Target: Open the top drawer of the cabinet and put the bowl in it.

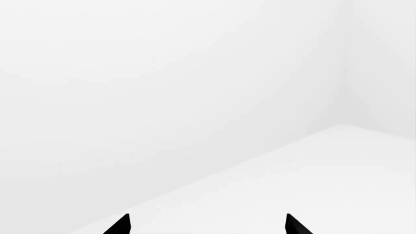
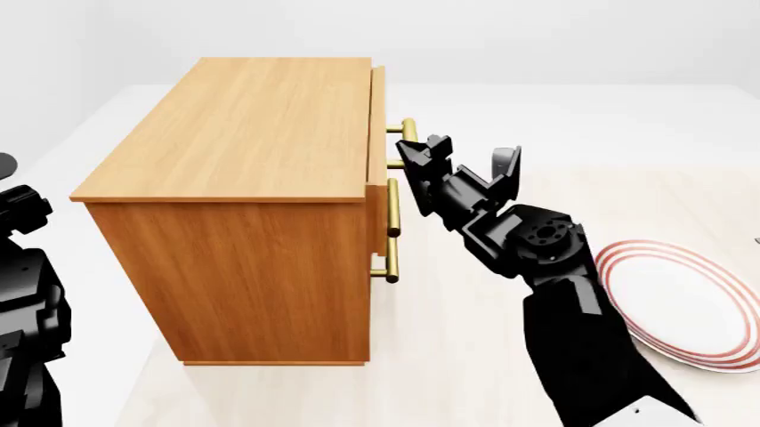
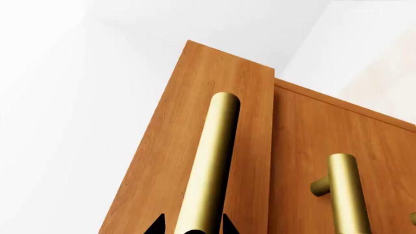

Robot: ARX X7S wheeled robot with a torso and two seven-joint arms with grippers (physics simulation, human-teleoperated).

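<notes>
The orange-brown cabinet (image 2: 249, 133) stands on the table at the left. Its top drawer (image 2: 377, 124) sticks out a little from the front. My right gripper (image 2: 418, 153) is at the drawer's brass bar handle (image 2: 408, 133). In the right wrist view the two black fingertips of the gripper (image 3: 192, 222) sit close on either side of the handle (image 3: 211, 161), shut on it, and the drawer front (image 3: 175, 161) stands proud of the drawer below. My left gripper (image 1: 208, 219) is open and empty, facing bare white surfaces. The bowl is hidden or out of view.
A wide white plate with red rings (image 2: 689, 302) lies on the table at the right, beside my right arm. The two lower drawers' handles (image 2: 392, 213) stand below the top one. My left arm (image 2: 24, 294) hangs at the cabinet's left.
</notes>
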